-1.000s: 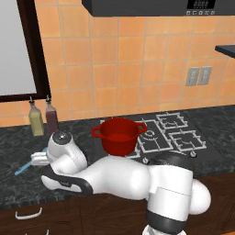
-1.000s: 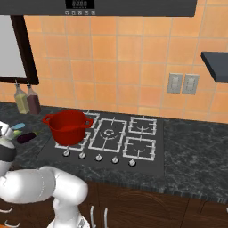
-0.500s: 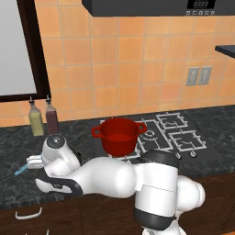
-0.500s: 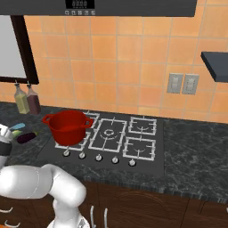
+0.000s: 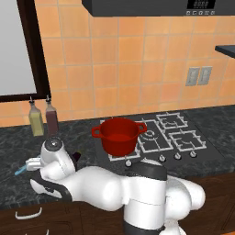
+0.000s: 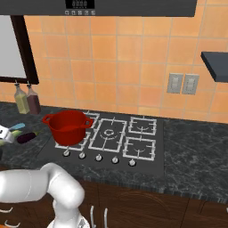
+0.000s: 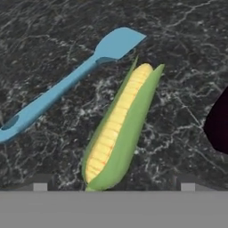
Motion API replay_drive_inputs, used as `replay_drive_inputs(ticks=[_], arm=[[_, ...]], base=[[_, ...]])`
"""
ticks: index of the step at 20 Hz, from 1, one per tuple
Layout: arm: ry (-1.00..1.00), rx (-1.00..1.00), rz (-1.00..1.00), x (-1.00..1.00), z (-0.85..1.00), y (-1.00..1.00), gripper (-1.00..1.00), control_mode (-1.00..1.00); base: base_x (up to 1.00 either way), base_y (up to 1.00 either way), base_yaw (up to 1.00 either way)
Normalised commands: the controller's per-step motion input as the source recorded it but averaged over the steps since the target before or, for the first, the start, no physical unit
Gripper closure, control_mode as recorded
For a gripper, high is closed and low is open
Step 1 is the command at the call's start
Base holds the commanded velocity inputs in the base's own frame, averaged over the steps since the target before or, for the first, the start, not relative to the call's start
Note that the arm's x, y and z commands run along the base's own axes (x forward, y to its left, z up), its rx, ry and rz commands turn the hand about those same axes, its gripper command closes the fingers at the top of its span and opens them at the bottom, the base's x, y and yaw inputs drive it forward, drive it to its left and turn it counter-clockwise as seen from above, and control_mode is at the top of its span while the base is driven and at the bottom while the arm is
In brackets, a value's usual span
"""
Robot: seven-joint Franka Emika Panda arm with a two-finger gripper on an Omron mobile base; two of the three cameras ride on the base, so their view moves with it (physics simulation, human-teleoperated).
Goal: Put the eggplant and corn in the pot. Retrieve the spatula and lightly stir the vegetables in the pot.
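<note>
The corn [image 7: 119,129] lies on the dark counter [image 7: 53,35] below and ahead of the widely spread fingers of the gripper [image 7: 113,187], with the blue spatula [image 7: 67,82] just beside it and the eggplant [image 7: 219,124] at the frame edge. The red pot [image 5: 119,134] stands on the stove [image 5: 170,137], well apart.

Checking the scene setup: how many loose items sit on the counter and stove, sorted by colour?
Red: 1, pot
Blue: 1, spatula
Yellow-green: 1, corn
Dark purple: 1, eggplant
Bottles by the wall: 2, yellowish and dark red
Total: 6
</note>
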Motion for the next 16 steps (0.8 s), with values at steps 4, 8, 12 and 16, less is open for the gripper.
replay_drive_inputs(ticks=[4,8,12,16], arm=[[0.0,-0.01,0.0,0.16,-0.26,0.06,-1.0,-1.0],[0.0,-0.01,0.0,0.21,-0.26,0.13,-1.0,-1.0],[0.0,0.0,-0.02,0.31,-0.18,0.17,-1.0,-1.0],[0.0,0.0,-0.03,0.32,-0.22,0.2,1.0,-1.0]], base=[[0.0,0.0,0.0],[0.0,0.0,0.0],[0.0,0.0,0.0],[0.0,0.0,0.0]])
